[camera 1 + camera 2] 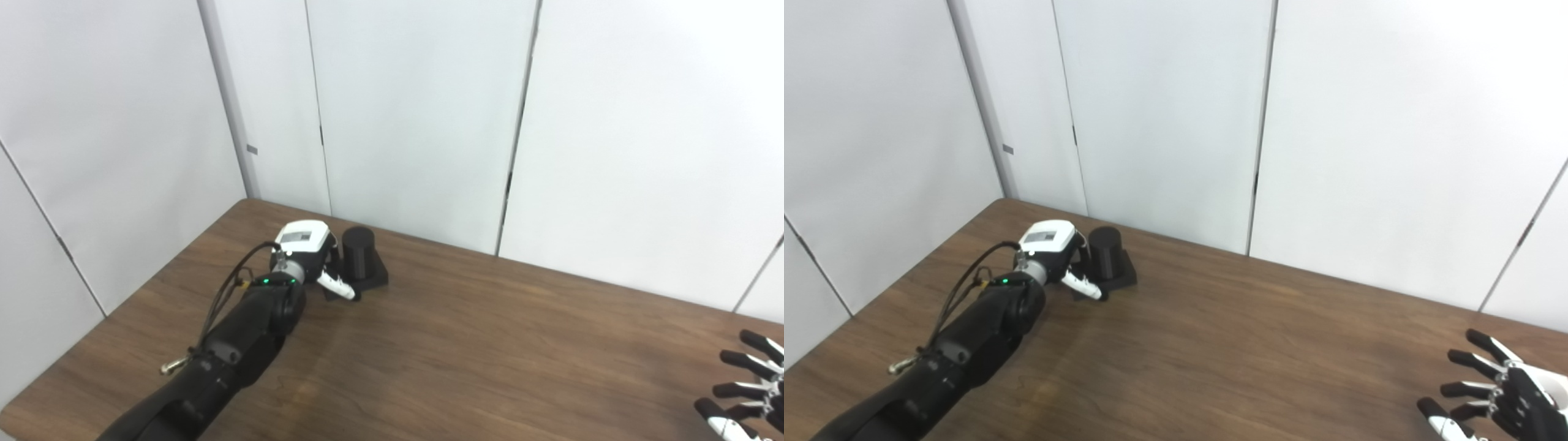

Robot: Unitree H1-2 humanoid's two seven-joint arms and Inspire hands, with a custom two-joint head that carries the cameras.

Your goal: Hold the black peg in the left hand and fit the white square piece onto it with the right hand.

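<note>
The black peg is a short upright cylinder on a black square base, standing on the table near the back left corner. My left hand sits right against the peg's left side. Its white-tipped thumb lies along the front of the base, and no fingers wrap the cylinder. My right hand hovers at the bottom right over the table, open with fingers spread and nothing in it. Part of the white square piece shows behind that hand in the right eye view.
The brown wooden table meets white wall panels just behind the peg. The table's left edge runs diagonally close to my left forearm.
</note>
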